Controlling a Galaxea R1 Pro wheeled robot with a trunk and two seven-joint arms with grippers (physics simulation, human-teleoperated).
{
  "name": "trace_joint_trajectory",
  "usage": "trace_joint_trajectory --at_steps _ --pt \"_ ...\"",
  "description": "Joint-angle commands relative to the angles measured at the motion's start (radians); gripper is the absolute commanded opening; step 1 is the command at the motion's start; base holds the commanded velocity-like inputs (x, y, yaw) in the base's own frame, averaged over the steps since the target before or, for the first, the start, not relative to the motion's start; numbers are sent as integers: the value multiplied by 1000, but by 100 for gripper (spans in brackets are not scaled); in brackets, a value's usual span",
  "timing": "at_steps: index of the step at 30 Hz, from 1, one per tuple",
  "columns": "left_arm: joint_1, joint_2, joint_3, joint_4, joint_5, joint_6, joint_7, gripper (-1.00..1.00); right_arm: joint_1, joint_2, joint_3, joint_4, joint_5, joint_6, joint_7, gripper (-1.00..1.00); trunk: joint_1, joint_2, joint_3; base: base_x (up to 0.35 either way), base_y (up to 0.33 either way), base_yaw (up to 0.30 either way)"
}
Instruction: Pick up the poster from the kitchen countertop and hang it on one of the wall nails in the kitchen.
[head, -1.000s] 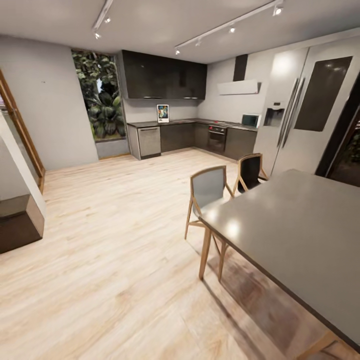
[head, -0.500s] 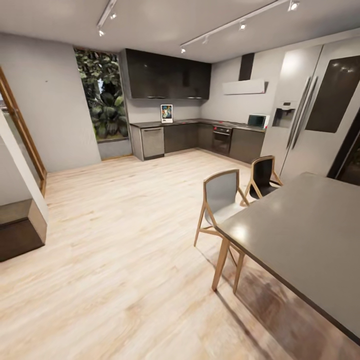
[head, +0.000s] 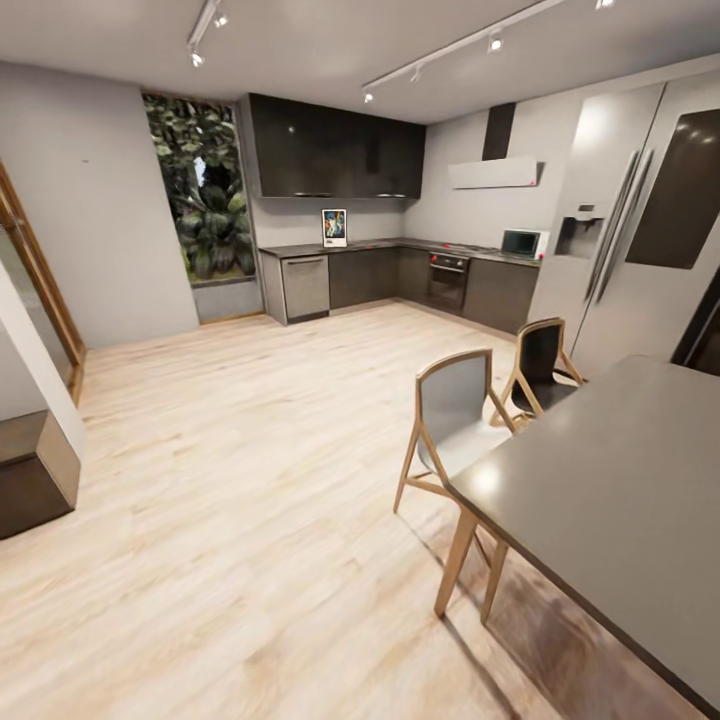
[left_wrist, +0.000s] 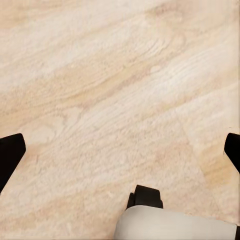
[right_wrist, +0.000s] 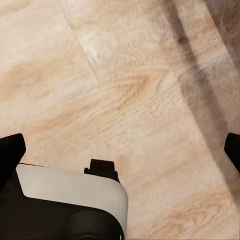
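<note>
Standing position: poster is upright on the kitchen countertop, at the far end of the room, leaning toward or against the grey wall behind it; contact cannot be confirmed at this range.
Poster surroundings: glossy black upper cabinets hang directly above; dark grey base cabinets sit below the slab.
Countertop layout: L-shaped run; a built-in oven is set in the right-hand leg, with a microwave on top near the tall refrigerator.
Window: tall window with green foliage behind it, just beside the cabinet run.
Floor: pale wood plank floor spans the open area between the camera and the kitchen.
Near field: dark grey dining table at the head view's right; 2 wooden-legged chairs stand at its edge.
Left gripper: fingers spread wide, black tips at opposite edges of the left wrist view, nothing between them; plank floor beneath.
Right gripper: fingers spread wide, black tips at opposite edges of the right wrist view, nothing between them; plank floor and a dark shadow band beneath.
</note>
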Motion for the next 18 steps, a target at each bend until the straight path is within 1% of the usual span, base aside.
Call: trace_joint_trajectory --at_steps 1,6,18 --pt "0 0 1 -1 -1 -2 0 100 -1 0 2 1 10 -2 -7 100 1 0 -1 340 6 0" --pt "0 0 1 -1 -1 -2 0 100 -1 -2 3 3 10 -1 -5 100 1 0 -1 333 91 0" --pt "0 0 1 -2 -1 -2 0 100 -1 -10 9 6 18 0 1 100 1 0 -1 280 249 0"
